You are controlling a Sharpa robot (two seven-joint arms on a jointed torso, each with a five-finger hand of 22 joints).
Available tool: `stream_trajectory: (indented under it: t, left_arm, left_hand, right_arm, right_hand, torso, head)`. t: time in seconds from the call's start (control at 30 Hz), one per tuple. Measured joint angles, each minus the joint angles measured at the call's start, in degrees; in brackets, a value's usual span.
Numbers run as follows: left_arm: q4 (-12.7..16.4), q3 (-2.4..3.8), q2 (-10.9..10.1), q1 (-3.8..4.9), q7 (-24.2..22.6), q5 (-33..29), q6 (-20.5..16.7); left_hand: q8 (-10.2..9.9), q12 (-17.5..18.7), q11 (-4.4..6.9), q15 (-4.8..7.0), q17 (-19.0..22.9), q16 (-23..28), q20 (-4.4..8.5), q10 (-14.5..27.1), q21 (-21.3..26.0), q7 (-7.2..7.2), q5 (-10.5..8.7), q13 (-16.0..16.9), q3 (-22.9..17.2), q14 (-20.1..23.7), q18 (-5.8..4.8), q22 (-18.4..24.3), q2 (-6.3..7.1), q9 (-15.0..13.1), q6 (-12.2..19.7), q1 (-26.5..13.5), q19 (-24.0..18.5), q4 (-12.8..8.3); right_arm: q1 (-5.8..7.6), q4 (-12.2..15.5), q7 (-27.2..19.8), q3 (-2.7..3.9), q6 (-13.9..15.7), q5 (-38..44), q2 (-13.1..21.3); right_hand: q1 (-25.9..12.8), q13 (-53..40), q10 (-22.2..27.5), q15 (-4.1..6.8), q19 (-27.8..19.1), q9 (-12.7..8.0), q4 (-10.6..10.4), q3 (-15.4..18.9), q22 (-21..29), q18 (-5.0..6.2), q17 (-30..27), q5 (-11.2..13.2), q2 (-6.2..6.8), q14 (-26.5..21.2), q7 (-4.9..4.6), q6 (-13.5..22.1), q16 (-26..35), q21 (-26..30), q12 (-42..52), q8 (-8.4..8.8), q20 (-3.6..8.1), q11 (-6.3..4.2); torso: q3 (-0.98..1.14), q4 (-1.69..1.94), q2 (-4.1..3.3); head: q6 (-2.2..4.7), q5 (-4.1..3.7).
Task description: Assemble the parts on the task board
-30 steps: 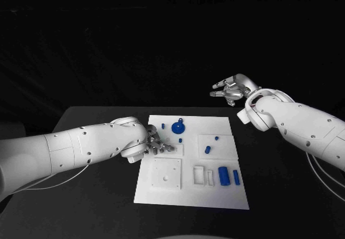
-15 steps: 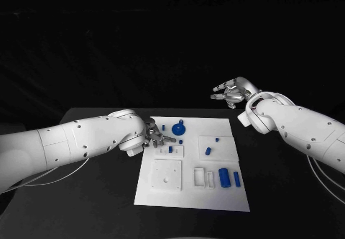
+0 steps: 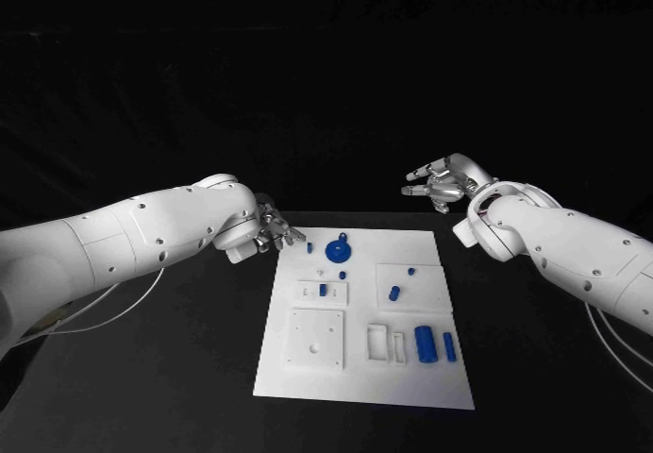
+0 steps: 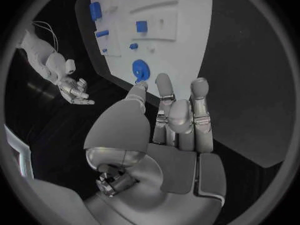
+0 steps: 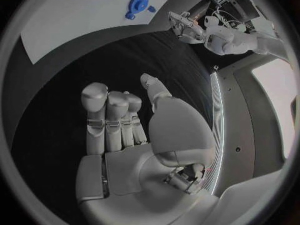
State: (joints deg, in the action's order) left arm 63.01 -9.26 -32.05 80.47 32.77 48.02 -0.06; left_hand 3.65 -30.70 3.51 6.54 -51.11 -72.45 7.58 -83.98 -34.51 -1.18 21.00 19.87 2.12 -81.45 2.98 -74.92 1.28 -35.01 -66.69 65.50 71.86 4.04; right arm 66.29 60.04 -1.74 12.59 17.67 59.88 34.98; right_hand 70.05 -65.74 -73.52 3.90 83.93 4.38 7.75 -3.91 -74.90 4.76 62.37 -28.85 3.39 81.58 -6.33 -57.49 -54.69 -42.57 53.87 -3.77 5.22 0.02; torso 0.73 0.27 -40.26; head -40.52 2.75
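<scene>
The white task board (image 3: 365,387) lies mid-table. On its far end a round blue part (image 3: 338,249) sits beside a small blue piece (image 3: 310,248). A short blue peg (image 3: 323,290) stands in a small white block; more small blue pieces (image 3: 392,291) sit in the raised square to its right. Two blue cylinders (image 3: 424,342) lie near the board's right edge. My left hand (image 3: 273,231) hovers off the board's far-left corner, fingers extended, holding nothing (image 4: 175,120). My right hand (image 3: 438,179) hangs in the air beyond the far-right corner, fingers apart, empty (image 5: 122,127).
A white square plate with a hole (image 3: 316,345) and two narrow white slots (image 3: 377,342) sit on the near half of the board. Black table (image 3: 544,377) surrounds the board on all sides. White cables (image 3: 82,316) trail under my left arm.
My left hand has moved from over the small block on the board's left side and drawn back past the far-left corner, uncovering the blue peg. The right hand has barely moved.
</scene>
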Motion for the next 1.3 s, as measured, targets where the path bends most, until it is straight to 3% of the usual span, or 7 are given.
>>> stream_trajectory:
  t: [0.07, 0.2, 0.27, 0.47, 0.9, 1.03, 1.3]
  left_arm:
    - [-1.5, 0.04, 0.7, 0.19, -0.3, 0.0, 0.6]
    - [-5.0, 0.08, 2.6, 0.44, -1.1, 0.1, 1.8]
    - [-6.4, 0.1, 3.4, 0.51, -1.4, 0.1, 2.3]
    - [-9.8, 0.11, 5.7, 0.56, -2.5, 0.2, 3.9]
    - [-14.2, -0.09, 8.3, -0.05, -3.6, 1.2, 7.4]
    - [-14.7, -0.1, 8.7, -0.19, -3.8, 1.5, 8.2]
    - [-15.8, -0.11, 9.7, -0.72, -4.3, 1.5, 9.7]
  left_hand:
    - [0.0, 0.0, -0.26, -0.13, 0.1, 0.0, -0.04, 0.0, 0.1, -0.36, -1.18, 0.2, 0.2, 0.1, 0.0, 0.0, 0.18, 1.0, 1.1, -0.6, 0.0, 0.5]
    - [0.0, 0.0, -0.69, -0.21, 0.3, 0.0, -0.33, 0.0, 0.4, -1.12, -6.86, 0.7, -1.5, 0.2, 0.01, 0.0, 1.6, 5.5, 2.8, -2.2, 0.3, 3.6]
    - [0.0, 0.0, -0.76, -0.21, 0.4, 0.0, -0.54, 0.0, 0.4, -1.32, -8.06, 1.0, -2.5, 0.2, 0.02, 0.0, 2.77, 9.0, 3.1, -2.1, 0.5, 5.3]
    - [0.0, 0.0, -0.96, -0.41, 0.4, 0.0, -0.54, -0.2, 0.4, -1.69, -11.31, 1.4, -3.9, 0.4, 0.03, 0.0, 5.87, 12.5, 3.6, -2.0, 0.5, 9.0]
    - [0.0, 0.2, -0.96, -0.41, 0.6, 0.0, -0.53, -0.2, 0.4, -1.77, -11.73, 1.5, -3.8, 0.4, 0.07, 0.0, 6.11, 13.8, 3.9, -2.0, 0.5, 9.3]
    - [0.0, 0.2, -0.96, -0.41, 0.6, 0.0, -0.53, -0.2, 0.4, -1.77, -11.3, 1.6, -3.7, 0.4, 0.08, 0.0, 5.57, 14.1, 3.9, -2.5, 0.5, 8.3]
    - [0.0, 0.2, -0.95, -0.41, 0.5, 0.0, -0.53, -0.2, 0.4, -1.77, -10.63, 1.7, -2.7, 0.4, 0.08, 0.0, 3.12, 14.2, 3.9, -2.9, 0.5, 5.3]
  right_arm:
    - [0.0, 0.1, 0.0, 0.0, 0.0, 0.0, 0.1]
    - [0.0, 0.3, 0.0, 0.01, 0.0, 0.0, 0.3]
    - [0.0, 0.4, 0.0, 0.01, 0.0, 0.0, 0.4]
    - [-0.01, 0.6, 0.0, 0.01, 0.0, 0.0, 0.6]
    - [-0.01, 1.0, 0.0, 0.01, 0.0, 0.0, 0.8]
    - [-0.01, 1.1, 0.0, 0.01, 0.0, 0.0, 0.9]
    - [-0.01, 1.2, 0.0, 0.01, 0.0, 0.0, 0.8]
  right_hand:
    - [0.0, 0.0, 0.0, 0.0, 0.0, 0.0, 0.0, 0.0, 0.0, 0.0, 0.0, 0.0, 0.0, 0.0, 0.0, 0.0, 0.0, 0.0, 0.0, 0.0, 0.0, 0.0]
    - [0.0, 0.0, 0.0, 0.0, 0.0, 0.0, 0.0, 0.0, 0.0, 0.0, 0.0, 0.0, 0.0, 0.0, 0.0, 0.0, 0.0, 0.0, 0.0, 0.0, 0.0, 0.0]
    - [0.0, 0.0, 0.0, 0.0, 0.0, 0.0, 0.0, 0.0, 0.0, 0.0, 0.0, 0.0, 0.0, 0.0, 0.0, 0.0, 0.0, 0.0, 0.0, 0.0, 0.0, 0.0]
    - [0.0, 0.0, 0.0, 0.0, 0.0, 0.0, 0.0, 0.0, 0.0, 0.0, 0.0, 0.0, 0.0, 0.0, 0.0, 0.0, 0.0, 0.0, 0.0, 0.0, 0.0, 0.0]
    - [0.0, 0.0, 0.0, 0.0, 0.0, 0.0, 0.0, 0.0, 0.0, -0.01, 0.0, 0.0, 0.0, 0.0, 0.0, 0.0, 0.0, 0.0, 0.0, 0.0, 0.0, 0.0]
    - [0.0, 0.0, 0.0, 0.0, 0.0, 0.0, 0.0, 0.0, 0.0, 0.0, 0.0, 0.0, 0.0, 0.0, 0.0, 0.0, 0.0, 0.0, 0.0, 0.0, 0.0, 0.0]
    - [0.0, 0.0, 0.0, 0.0, 0.0, 0.0, 0.0, 0.0, 0.0, -0.01, 0.0, 0.0, 0.0, 0.0, 0.0, 0.0, 0.0, 0.0, 0.0, 0.0, 0.0, 0.0]
  torso:
    - [0.0, -0.05, -0.07]
    - [-0.07, -0.23, -0.24]
    - [-0.14, -0.34, -0.36]
    - [-0.32, -0.72, -0.7]
    - [-0.6, -1.22, -1.27]
    - [-0.6, -1.25, -1.29]
    - [-0.57, -1.3, -1.31]
  head:
    - [0.03, 0.01]
    - [0.23, 0.16]
    - [0.37, 0.3]
    - [0.74, 0.58]
    - [1.26, 0.92]
    - [1.27, 0.92]
    - [1.23, 0.8]
